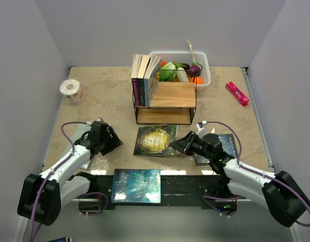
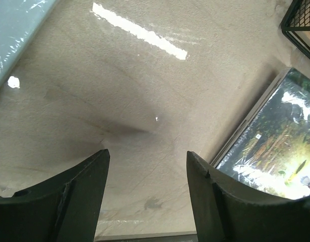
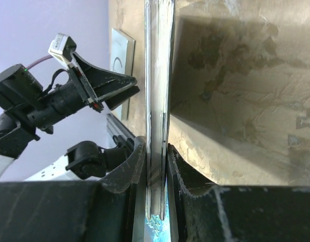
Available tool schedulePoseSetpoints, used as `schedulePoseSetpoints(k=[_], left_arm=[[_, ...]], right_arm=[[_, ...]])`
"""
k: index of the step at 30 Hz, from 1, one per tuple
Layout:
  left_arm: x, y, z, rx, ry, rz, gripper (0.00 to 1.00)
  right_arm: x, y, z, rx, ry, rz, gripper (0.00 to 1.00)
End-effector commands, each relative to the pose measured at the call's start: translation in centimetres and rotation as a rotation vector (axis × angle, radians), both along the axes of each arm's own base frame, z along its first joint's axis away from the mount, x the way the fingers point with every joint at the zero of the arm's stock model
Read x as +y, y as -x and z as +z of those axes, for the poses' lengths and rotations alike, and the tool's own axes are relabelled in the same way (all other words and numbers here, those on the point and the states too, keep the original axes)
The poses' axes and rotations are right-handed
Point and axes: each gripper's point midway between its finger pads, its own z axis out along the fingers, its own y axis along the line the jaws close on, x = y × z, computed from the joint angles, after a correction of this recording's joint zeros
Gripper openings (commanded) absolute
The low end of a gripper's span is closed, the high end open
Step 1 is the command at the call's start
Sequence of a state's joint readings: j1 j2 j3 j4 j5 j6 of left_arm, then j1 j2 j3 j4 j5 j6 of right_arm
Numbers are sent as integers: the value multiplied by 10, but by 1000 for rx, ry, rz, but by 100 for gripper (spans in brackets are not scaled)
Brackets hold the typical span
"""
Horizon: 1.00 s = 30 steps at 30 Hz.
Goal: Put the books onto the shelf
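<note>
Right claw is clamped narrow on the right edge of the green-gold book, which is held above the bench just in front of the shelf. Its left claw stands wide with nothing between its fingers, over bare bench just beside that book's left edge. Other books stand at the shelf's left end. The hold is a thin pinch at one edge of a glossy cover, so the book may swing down or slide free. Brought in at a poor angle, it could also strike the standing books and topple them, or catch on the shelf's edge.
</note>
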<state>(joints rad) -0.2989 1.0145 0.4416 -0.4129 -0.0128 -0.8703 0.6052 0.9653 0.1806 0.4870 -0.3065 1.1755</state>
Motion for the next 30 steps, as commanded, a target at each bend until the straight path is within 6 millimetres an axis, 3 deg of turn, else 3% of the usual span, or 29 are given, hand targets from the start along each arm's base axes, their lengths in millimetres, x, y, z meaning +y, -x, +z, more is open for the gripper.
schedulePoseSetpoints(k=[1,7,13,21,26,30], left_arm=[[-11,-19,15,-70,59,-30,67],[-16,-21,16,-89,112,-32,66],[-17,-26,17,-98,120,-31,66],[-17,-35,20,-94,125,-39,66],[-17,-40,22,-106,137,-38,66],[-19,-45,22,-108,148,-39,66]], right_arm=[[6,-2,63,-133,-249,13,0],[-11,-3,84,-185,-378,-60,0],[-18,-17,99,-234,-410,-134,0],[-11,-47,86,-217,-297,-188,0],[-11,-62,88,-251,-271,-225,0],[-7,-72,75,-232,-258,-237,0]])
